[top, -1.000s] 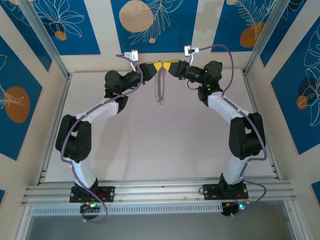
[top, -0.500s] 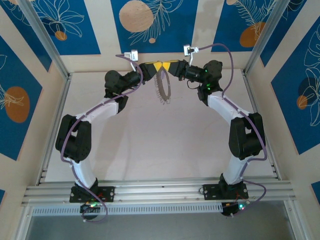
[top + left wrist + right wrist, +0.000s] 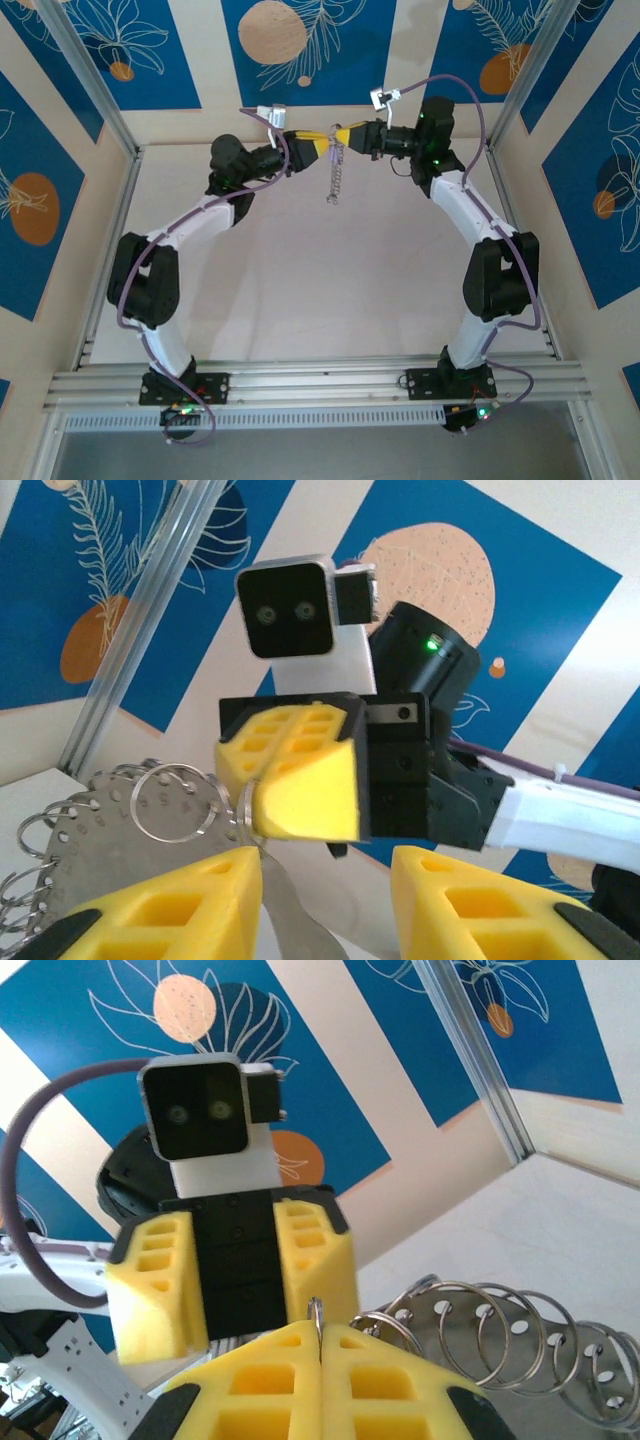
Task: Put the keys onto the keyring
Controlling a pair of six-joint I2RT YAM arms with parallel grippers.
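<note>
Where the arms met at the upper centre of the overhead frame, I saw the right gripper (image 3: 345, 137) clamped on the keyring (image 3: 334, 178), which dangled below it, while the left gripper (image 3: 324, 146) stood with jaws apart just beside it.

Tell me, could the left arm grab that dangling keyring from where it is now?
Probably yes: the left gripper is open right beside the keyring, which hangs from the shut right gripper, with nothing between them.
</note>
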